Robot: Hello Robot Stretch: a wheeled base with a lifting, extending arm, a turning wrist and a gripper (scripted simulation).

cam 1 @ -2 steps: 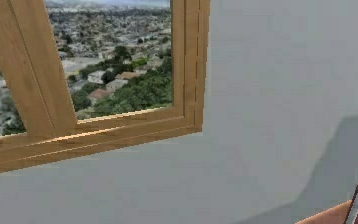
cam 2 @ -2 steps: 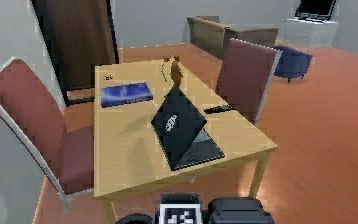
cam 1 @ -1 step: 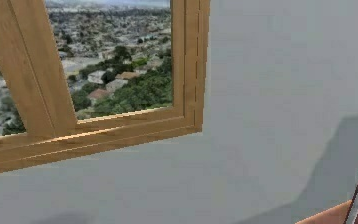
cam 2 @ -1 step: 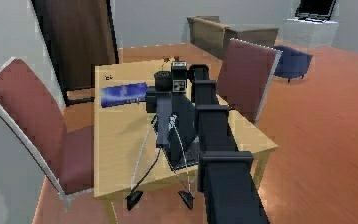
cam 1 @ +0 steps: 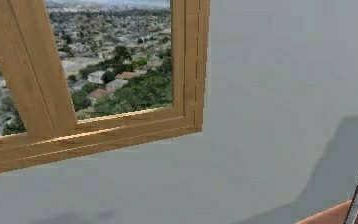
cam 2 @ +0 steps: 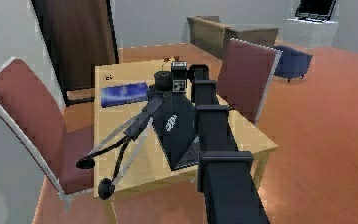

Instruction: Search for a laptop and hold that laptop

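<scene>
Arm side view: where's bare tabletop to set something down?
Bare: the near strip of the table between the gripper and the arm, and its edge by the chair at the arm side view's right. Crowded: the left, with the blue flat thing, and the middle, with the dark wedge.

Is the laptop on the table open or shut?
Open, it seems: the laptop shows a dark lid tilted up off the table, partly behind the arm.

The arm hides the table's middle. A dark screen, perhaps, is cut by the upper-right edge.
</scene>
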